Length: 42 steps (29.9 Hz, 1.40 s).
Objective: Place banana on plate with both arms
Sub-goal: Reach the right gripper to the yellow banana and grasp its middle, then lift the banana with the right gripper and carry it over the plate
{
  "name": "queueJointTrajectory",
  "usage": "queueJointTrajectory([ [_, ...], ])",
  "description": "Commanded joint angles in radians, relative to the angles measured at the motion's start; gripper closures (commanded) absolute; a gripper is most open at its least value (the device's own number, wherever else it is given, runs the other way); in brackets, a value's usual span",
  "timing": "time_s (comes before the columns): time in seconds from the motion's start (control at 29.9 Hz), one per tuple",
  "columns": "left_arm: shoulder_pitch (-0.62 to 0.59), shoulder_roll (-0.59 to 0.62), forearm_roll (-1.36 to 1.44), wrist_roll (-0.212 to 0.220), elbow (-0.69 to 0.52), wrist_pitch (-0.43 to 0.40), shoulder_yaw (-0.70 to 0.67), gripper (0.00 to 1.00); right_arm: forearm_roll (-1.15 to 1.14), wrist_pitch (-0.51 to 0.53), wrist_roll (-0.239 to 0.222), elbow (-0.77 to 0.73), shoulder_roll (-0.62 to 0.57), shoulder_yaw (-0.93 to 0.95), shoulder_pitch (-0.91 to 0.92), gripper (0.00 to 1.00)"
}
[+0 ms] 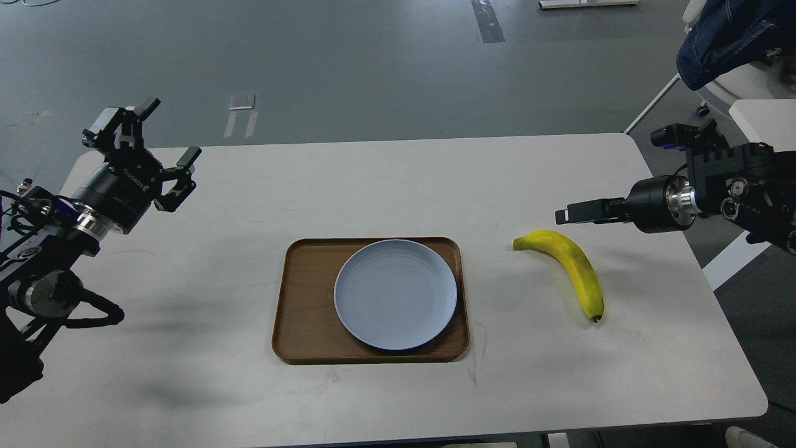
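Observation:
The yellow banana (571, 262) lies on the white table right of the tray, stem end toward the tray, dark tip toward me. The pale blue-grey plate (395, 294) sits empty on the brown wooden tray (305, 305) at the table's middle. My left gripper (170, 129) is open and empty, raised over the table's far left corner. My right gripper (564, 215) reaches in from the right and points left, a little above and behind the banana's stem end, not touching it. It shows side-on as one dark bar, so its fingers cannot be told apart.
The white table (398, 186) ends close to the right of the banana. A chair with a dark blue jacket (727, 37) stands beyond the far right corner. Grey floor lies beyond the far edge.

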Motion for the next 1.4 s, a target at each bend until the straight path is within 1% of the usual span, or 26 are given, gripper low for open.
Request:
queueJointTrajectory([
  [0.0, -0.001, 0.005, 0.001, 0.0, 0.0, 0.0, 0.0, 0.02, -0.046, 0.0, 0.0, -0.007, 0.011, -0.036, -0.005, 0.0],
  [0.33, -0.004, 0.007, 0.001, 0.0, -0.002, 0.0, -0.005, 0.02, -0.052, -0.009, 0.0, -0.023, 0.031, -0.067, -0.043, 0.0],
  [0.43, -0.007, 0.007, 0.001, 0.0, -0.003, 0.0, -0.005, 0.02, -0.05, -0.012, 0.0, -0.024, 0.039, -0.068, -0.052, 0.03],
  [0.47, -0.007, 0.007, 0.007, 0.0, -0.003, 0.0, -0.005, 0.02, -0.05, -0.012, 0.0, -0.024, 0.04, -0.068, -0.054, 0.08],
  [0.5, -0.007, 0.007, 0.009, 0.0, -0.003, 0.0, -0.003, 0.02, -0.05, -0.012, 0.0, -0.024, 0.04, -0.068, -0.055, 0.1],
  [0.53, -0.007, 0.007, 0.01, 0.0, -0.003, 0.0, -0.005, 0.02, -0.05, -0.012, 0.0, -0.023, 0.04, -0.067, -0.055, 0.15],
  [0.57, -0.007, 0.007, 0.012, 0.0, -0.003, 0.0, -0.003, 0.02, -0.05, -0.012, 0.0, -0.023, 0.042, -0.067, -0.055, 0.25],
  [0.6, -0.007, 0.007, 0.012, 0.0, -0.003, 0.0, -0.003, 0.02, -0.05, -0.012, 0.0, -0.021, 0.042, -0.068, -0.055, 0.32],
  [0.64, -0.007, 0.007, 0.012, 0.0, -0.002, 0.0, -0.003, 0.02, -0.05, -0.012, 0.0, -0.021, 0.042, -0.067, -0.055, 0.48],
  [0.7, -0.007, 0.007, 0.012, 0.0, -0.003, 0.0, -0.003, 0.02, -0.05, -0.012, 0.0, -0.021, 0.042, -0.068, -0.055, 0.67],
  [0.74, -0.007, 0.007, 0.012, 0.0, -0.003, 0.0, -0.003, 0.02, -0.05, -0.01, 0.0, -0.021, 0.042, -0.068, -0.055, 0.78],
  [1.04, -0.009, 0.01, 0.012, 0.0, -0.003, 0.0, -0.005, 0.02, -0.05, -0.01, 0.0, -0.011, 0.03, -0.07, -0.032, 0.89],
  [1.1, -0.009, 0.011, 0.012, 0.0, -0.003, 0.0, -0.005, 0.02, -0.049, -0.01, 0.0, -0.004, 0.03, -0.067, -0.014, 0.89],
  [1.24, -0.01, 0.019, 0.012, 0.0, -0.008, 0.0, -0.005, 0.02, -0.049, -0.009, 0.0, 0.069, 0.03, -0.068, 0.082, 0.88],
  [1.37, -0.013, 0.019, 0.012, 0.0, -0.011, 0.0, -0.005, 0.02, -0.047, -0.001, 0.0, 0.089, 0.048, -0.067, 0.162, 0.87],
])
